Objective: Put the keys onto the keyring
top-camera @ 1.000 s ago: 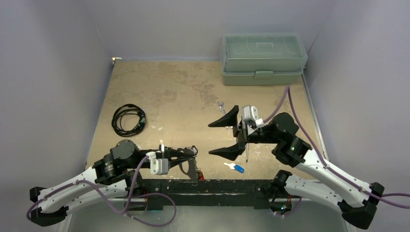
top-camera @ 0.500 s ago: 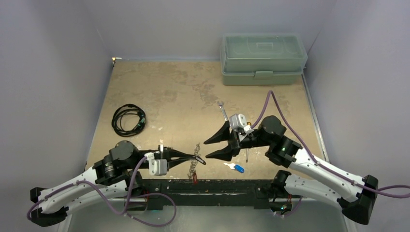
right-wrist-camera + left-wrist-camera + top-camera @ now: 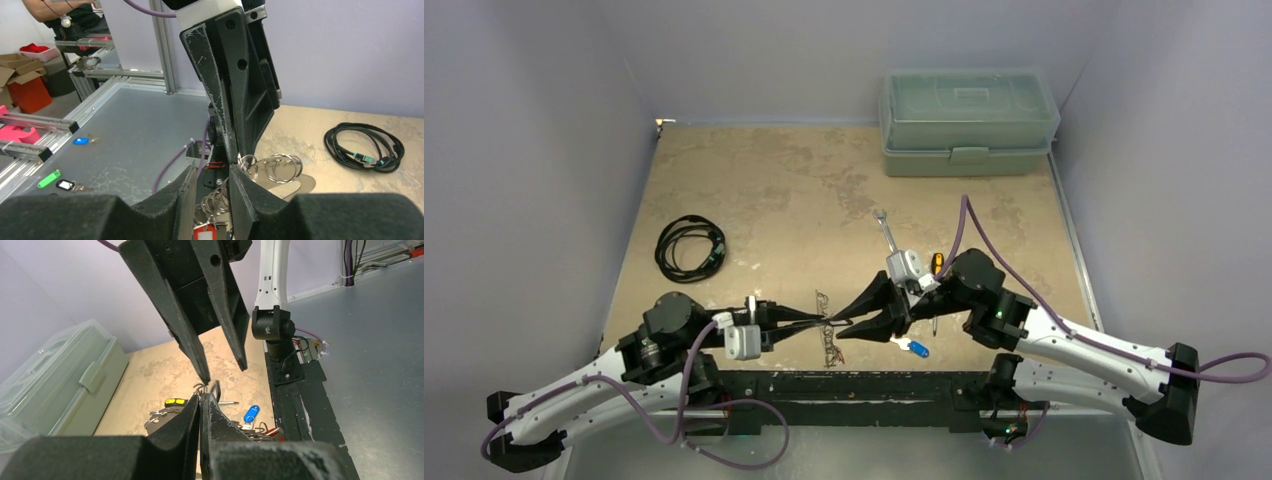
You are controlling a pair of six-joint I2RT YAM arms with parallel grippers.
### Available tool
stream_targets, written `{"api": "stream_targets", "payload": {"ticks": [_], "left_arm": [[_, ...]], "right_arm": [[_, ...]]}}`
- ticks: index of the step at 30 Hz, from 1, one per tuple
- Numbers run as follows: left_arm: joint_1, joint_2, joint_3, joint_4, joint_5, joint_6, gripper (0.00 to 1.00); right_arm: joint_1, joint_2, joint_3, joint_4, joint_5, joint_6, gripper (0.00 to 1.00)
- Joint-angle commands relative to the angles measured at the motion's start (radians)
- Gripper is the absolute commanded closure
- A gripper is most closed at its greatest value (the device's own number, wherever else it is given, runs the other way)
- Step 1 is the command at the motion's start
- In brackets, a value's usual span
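1. The left gripper (image 3: 816, 321) was clenched on the keyring (image 3: 828, 340) and held it above the table (image 3: 774, 190), low in the centre of the top view.
2. The keyring hung from the fingertips with loose wire rings (image 3: 282, 167) on it.
3. The right gripper (image 3: 849, 322) met the left one tip to tip. Its jaws stood partly apart, with a narrow gap.
4. In the right wrist view, rings sat in that gap. I could not tell if the fingers (image 3: 240, 200) touched them.
5. A red key tag (image 3: 205, 234) showed at the bottom centre of the right wrist view, below the rings.
6. The blue key (image 3: 915, 348) lay on the table just right of the grippers, apart from the keyring.
7. The screwdriver (image 3: 936, 265) lay under the right arm, with the wrench (image 3: 886, 228) above it.
8. The black cable (image 3: 689, 246) lay coiled at centre left, and the toolbox (image 3: 969, 120) sat at upper right.
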Motion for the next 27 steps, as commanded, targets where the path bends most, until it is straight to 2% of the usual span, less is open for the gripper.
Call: {"api": "stream_targets", "payload": {"ticks": [1, 13, 27], "left_arm": [[0.013, 0.004, -0.006, 0.083, 0.011, -0.031, 1.0], [0.019, -0.001, -0.013, 0.101, 0.057, -0.042, 1.0], [0.02, -0.005, -0.019, 0.12, 0.048, -0.053, 1.0]], "right_arm": [[0.026, -0.003, 0.011, 0.024, 0.061, -0.019, 0.67], [0.03, -0.002, -0.013, 0.027, 0.153, -0.039, 0.52], [0.032, 0.007, -0.026, 0.051, 0.124, -0.026, 0.62]]}}
